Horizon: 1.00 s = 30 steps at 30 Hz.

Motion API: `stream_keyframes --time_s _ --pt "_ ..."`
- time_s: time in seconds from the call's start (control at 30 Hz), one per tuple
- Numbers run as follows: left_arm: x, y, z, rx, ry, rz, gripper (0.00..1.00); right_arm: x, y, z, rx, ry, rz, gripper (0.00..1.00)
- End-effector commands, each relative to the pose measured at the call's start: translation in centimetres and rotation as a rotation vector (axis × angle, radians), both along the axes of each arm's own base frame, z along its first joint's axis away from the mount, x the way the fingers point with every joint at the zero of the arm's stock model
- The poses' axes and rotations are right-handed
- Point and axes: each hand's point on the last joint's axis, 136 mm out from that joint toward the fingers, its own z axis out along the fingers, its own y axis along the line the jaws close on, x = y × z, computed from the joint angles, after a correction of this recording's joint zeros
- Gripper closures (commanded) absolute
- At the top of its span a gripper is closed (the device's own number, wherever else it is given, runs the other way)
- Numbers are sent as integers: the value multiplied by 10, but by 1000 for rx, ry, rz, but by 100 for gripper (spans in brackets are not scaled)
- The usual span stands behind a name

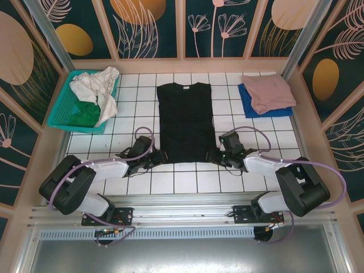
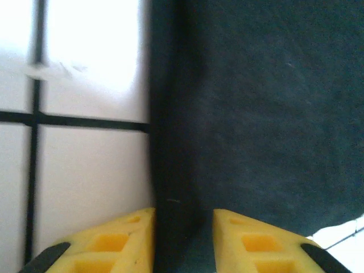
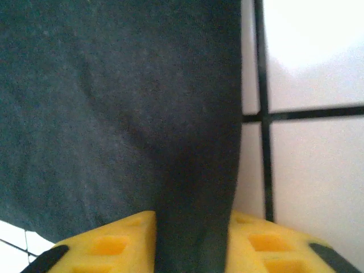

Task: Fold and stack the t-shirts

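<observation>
Left hand [image 2: 183,220]: fingers closing on a ridge of the black t-shirt [image 1: 185,122], at the garment's 7 o'clock hem corner.
Right hand [image 3: 192,220]: closing the same way, at the 5 o'clock corner.
Black t-shirt: flat at the centre of the worktop [image 1: 182,183], sides tucked in, collar toward 12 o'clock.
Slip risk: either pinch may hold only the top layer, so a lift could peel the side folds open.
Skew risk: uneven lifting would make the fold crooked.
Stack: pink t-shirt [image 1: 267,90] on blue t-shirt [image 1: 246,98] at 2 o'clock, well apart.
</observation>
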Motion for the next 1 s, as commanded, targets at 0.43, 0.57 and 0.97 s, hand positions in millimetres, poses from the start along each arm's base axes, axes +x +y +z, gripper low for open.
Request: stream_keyframes --time_s 0.43,0.57,0.97 --pt "-27 -3 37 -127 -38 -50 100 -14 -10 44 -13 -48 7 100" --pt "-36 5 46 -149 -56 -37 100 -24 -13 50 -7 -46 24 100" --pt "-48 13 64 -192 -76 -22 100 -28 -9 70 -25 -53 44 100"
